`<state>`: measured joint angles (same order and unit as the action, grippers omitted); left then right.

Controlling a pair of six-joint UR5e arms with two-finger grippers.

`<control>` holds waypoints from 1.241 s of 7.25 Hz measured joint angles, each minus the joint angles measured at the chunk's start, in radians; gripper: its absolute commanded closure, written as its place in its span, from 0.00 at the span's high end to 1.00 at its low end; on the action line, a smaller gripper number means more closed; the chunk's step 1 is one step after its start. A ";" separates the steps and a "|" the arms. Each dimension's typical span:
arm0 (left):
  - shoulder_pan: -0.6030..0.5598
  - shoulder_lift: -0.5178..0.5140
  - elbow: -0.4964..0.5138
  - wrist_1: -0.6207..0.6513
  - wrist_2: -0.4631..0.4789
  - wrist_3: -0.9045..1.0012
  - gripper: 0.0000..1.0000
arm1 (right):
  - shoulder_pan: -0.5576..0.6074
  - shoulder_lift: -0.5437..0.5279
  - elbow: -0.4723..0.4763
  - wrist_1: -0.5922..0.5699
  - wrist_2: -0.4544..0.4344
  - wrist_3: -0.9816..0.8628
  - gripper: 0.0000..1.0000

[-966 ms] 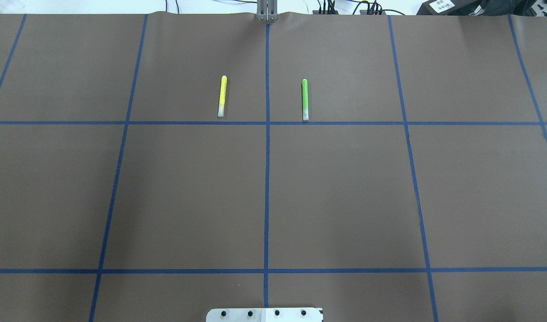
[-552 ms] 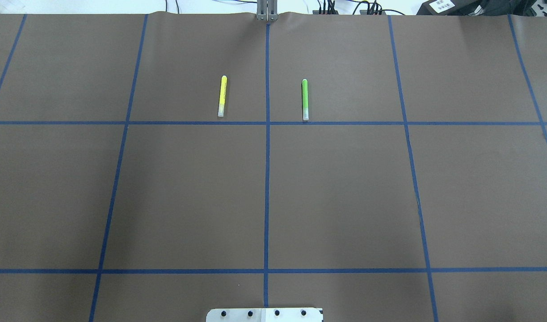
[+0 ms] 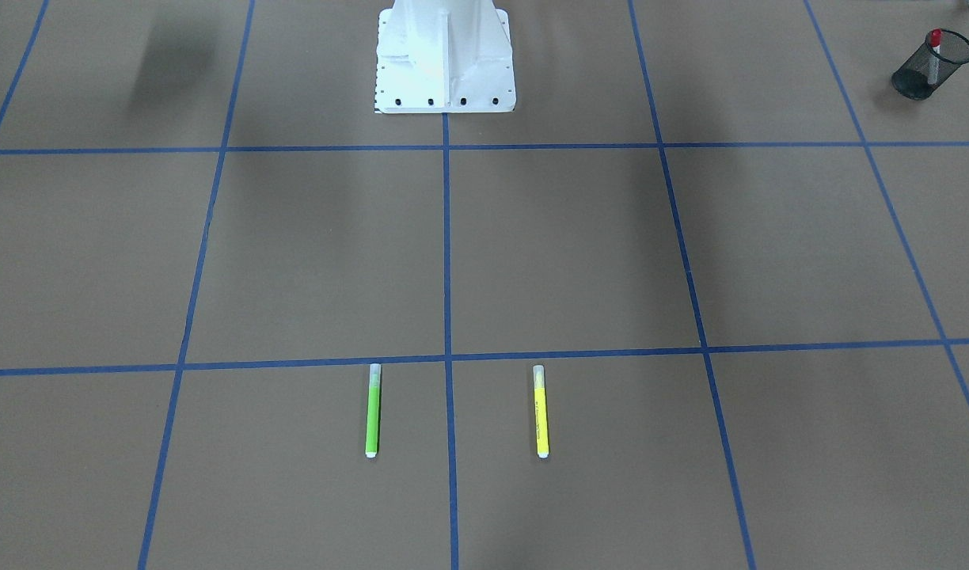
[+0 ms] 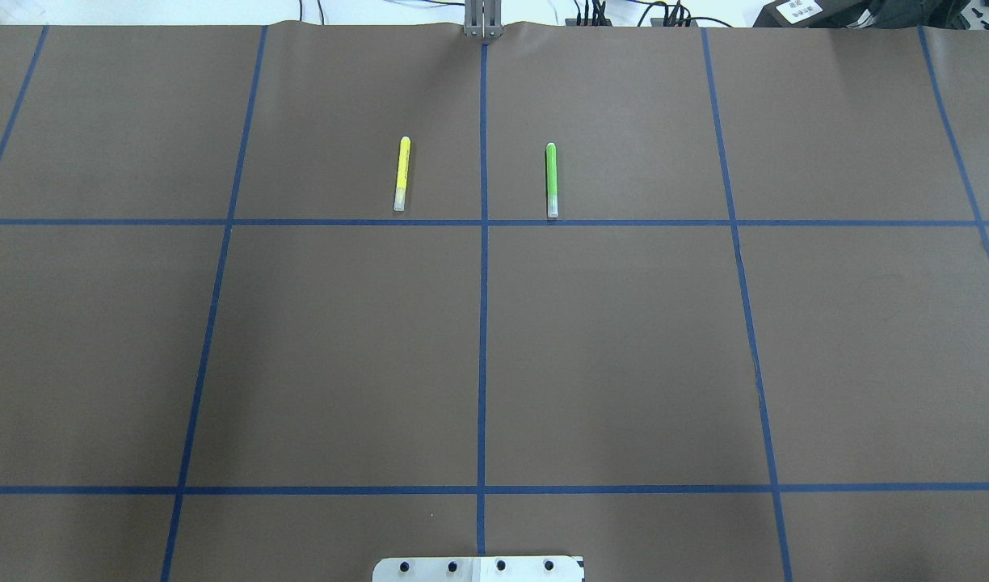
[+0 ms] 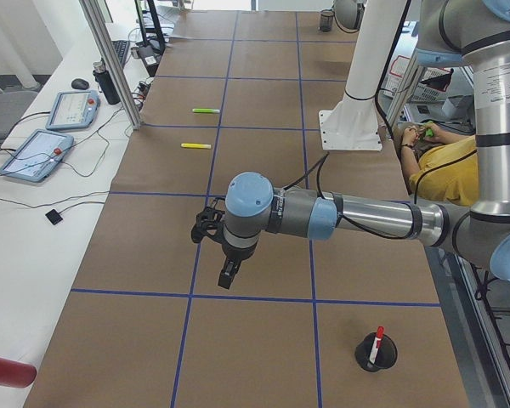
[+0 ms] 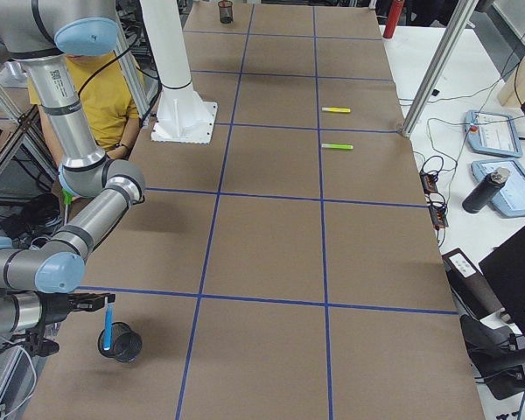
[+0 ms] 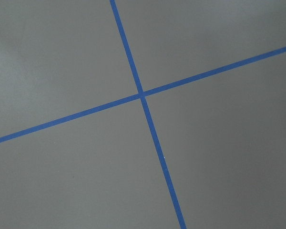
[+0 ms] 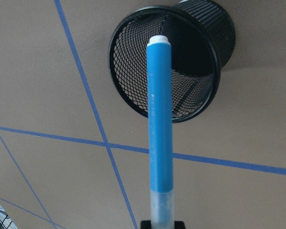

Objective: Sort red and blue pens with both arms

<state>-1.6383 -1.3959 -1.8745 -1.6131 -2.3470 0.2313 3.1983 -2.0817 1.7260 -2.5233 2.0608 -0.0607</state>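
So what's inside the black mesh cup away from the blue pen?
One red-capped pen leans inside the mesh cup; its lower end and the cup's floor are hidden.

Brown worktop (image 4: 624, 339) gridded with blue tape (image 4: 482, 323). Yellow marker (image 4: 401, 174) and green marker (image 4: 552, 179) flat in the far row of cells, parallel, left and right of the centre line, well apart, clear caps toward the near side. Left mesh cup (image 5: 387, 353) and right mesh cup (image 6: 127, 346) upright at opposite worktop ends. Teach pendants (image 5: 36, 155) and dark bottle (image 6: 484, 191) beyond the far edge. Seated person in yellow shirt (image 5: 446, 166) beyond the near edge.
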 measured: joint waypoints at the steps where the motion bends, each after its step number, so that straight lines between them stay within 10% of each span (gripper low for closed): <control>1: 0.000 0.000 0.000 -0.002 0.000 -0.001 1.00 | 0.000 -0.001 -0.006 0.002 0.002 0.001 0.06; 3: 0.000 0.001 -0.001 -0.005 0.000 -0.001 1.00 | 0.000 0.001 -0.014 0.003 0.005 0.003 0.36; 4: 0.000 0.001 -0.002 -0.004 0.000 -0.001 1.00 | 0.001 0.002 -0.015 0.004 0.009 0.005 0.99; 9: 0.000 0.002 -0.002 -0.004 0.000 -0.001 1.00 | -0.006 0.004 -0.016 0.033 0.036 -0.003 1.00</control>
<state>-1.6383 -1.3939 -1.8764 -1.6168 -2.3470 0.2301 3.1920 -2.0773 1.7100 -2.4906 2.0964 -0.0639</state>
